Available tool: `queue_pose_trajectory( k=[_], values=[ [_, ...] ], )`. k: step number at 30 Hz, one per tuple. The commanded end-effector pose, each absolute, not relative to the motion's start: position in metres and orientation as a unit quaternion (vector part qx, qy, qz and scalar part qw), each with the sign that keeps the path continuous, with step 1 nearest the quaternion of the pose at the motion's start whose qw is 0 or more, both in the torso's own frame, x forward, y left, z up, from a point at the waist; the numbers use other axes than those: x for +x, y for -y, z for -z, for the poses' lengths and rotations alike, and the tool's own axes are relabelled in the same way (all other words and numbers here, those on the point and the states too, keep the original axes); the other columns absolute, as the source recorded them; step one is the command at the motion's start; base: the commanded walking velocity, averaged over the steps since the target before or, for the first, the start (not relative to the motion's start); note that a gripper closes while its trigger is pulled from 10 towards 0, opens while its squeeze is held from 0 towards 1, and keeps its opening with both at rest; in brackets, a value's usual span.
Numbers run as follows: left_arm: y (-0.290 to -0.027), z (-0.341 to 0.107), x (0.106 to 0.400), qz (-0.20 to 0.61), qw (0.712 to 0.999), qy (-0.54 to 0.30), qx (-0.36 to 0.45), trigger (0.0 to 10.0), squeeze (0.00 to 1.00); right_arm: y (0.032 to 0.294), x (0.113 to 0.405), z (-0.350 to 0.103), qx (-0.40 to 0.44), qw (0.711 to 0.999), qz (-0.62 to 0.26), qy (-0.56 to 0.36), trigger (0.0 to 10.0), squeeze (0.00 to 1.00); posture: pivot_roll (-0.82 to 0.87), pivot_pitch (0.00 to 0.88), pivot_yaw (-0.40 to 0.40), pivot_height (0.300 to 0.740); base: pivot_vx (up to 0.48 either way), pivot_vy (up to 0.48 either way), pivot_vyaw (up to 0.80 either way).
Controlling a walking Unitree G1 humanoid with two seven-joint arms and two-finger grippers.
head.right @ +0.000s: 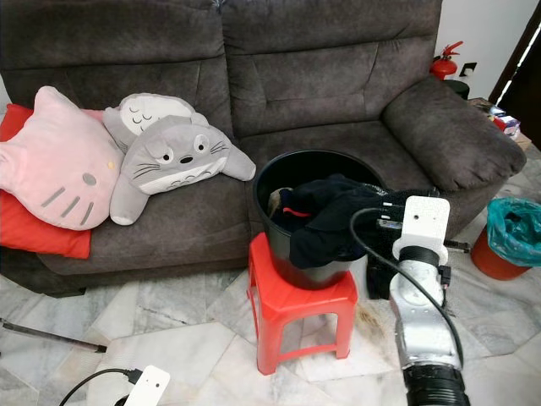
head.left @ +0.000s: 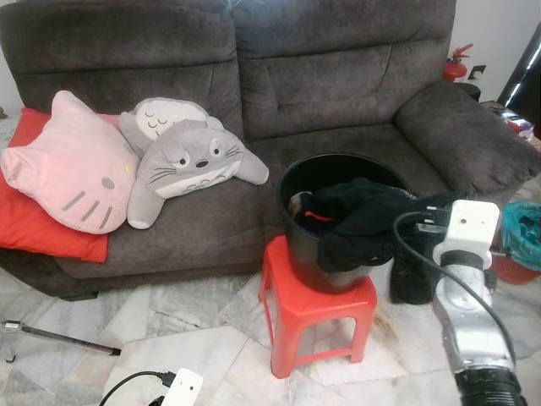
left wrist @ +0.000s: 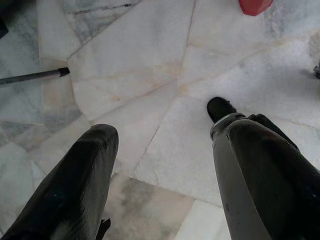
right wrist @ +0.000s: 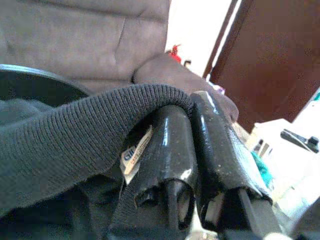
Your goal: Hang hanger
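Your right gripper [right wrist: 192,107] has its two black fingers pressed together on the ribbed hem of a dark garment [head.left: 363,216], right where a white label [right wrist: 134,155] is sewn in. The rest of that garment trails back from the fingertips and slumps over the rim of the black bucket [head.left: 296,228], which stands on the red stool [head.left: 317,317] just beside and below the gripper. The sofa [head.left: 338,76] lies beyond it.

Your left gripper [left wrist: 160,165] hangs idle low at your side, fingers spread, aimed at the marble floor [left wrist: 150,65] with nothing between them.

No hanger can be made out; something red [head.left: 319,216] peeks out among the clothes in the bucket, but what it is cannot be told. So the step in hand looks like drawing the garment out of the bucket.

To do it well, lift straight up from the pinch so the cloth peels off the rim instead of dragging the bucket sideways on the stool. The grip is only on the hem's edge, so go slowly, or it may slip.

The garment is a crumpled heap with no clear long axis; its gripped hem runs across the fingers, and the bulk leads from the gripper toward the bucket's middle.
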State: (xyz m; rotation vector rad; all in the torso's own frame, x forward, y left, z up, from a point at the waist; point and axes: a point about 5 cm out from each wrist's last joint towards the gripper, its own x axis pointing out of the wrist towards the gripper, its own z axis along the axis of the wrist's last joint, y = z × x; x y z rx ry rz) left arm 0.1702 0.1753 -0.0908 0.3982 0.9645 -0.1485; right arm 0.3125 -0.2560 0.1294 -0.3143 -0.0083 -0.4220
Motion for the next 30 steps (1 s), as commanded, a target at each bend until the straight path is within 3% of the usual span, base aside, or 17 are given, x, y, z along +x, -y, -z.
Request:
queue_pose_trajectory(
  k=[1, 5, 11, 18, 24, 30],
  values=[
    [-0.178, 0.093, 0.166, 0.073, 0.857, -0.47, 0.198, 10.0, 0.0, 0.262, 0.317, -0.131, -0.162, 0.964, 0.211, -0.012, 0.0, 0.0, -0.24, 0.023, 0.053, 0.74, 0.0, 0.0, 0.0],
    [-0.178, 0.092, 0.166, 0.072, 0.857, -0.469, 0.198, 10.0, 0.0, 0.279, 0.328, -0.137, -0.177, 0.959, 0.218, -0.028, 0.0, 0.0, -0.23, 0.019, 0.056, 0.74, 0.0, 0.0, 0.0],
    [-0.179, 0.092, 0.167, 0.072, 0.857, -0.469, 0.2, 10.0, 0.0, 0.278, 0.344, -0.145, -0.217, 0.961, 0.167, -0.038, 0.0, 0.0, -0.23, 0.018, 0.06, 0.74, 0.0, 0.0, 0.0],
    [-0.18, 0.092, 0.167, 0.071, 0.858, -0.469, 0.2, 10.0, 0.0, 0.259, 0.357, -0.15, -0.237, 0.966, 0.103, -0.019, 0.0, 0.0, -0.22, 0.017, 0.062, 0.74, 0.0, 0.0, 0.0],
    [-0.18, 0.092, 0.167, 0.066, 0.862, -0.466, 0.187, 10.0, 0.0, 0.245, 0.357, -0.145, -0.178, 0.98, 0.092, 0.004, 0.0, 0.0, -0.22, 0.018, 0.066, 0.74, 0.0, 0.0, 0.0],
    [-0.179, 0.092, 0.167, 0.064, 0.865, -0.465, 0.176, 10.0, 0.0, 0.238, 0.352, -0.135, -0.179, 0.981, 0.077, 0.008, 0.0, 0.0, -0.22, 0.019, 0.066, 0.74, 0.0, 0.0, 0.0]
  ],
)
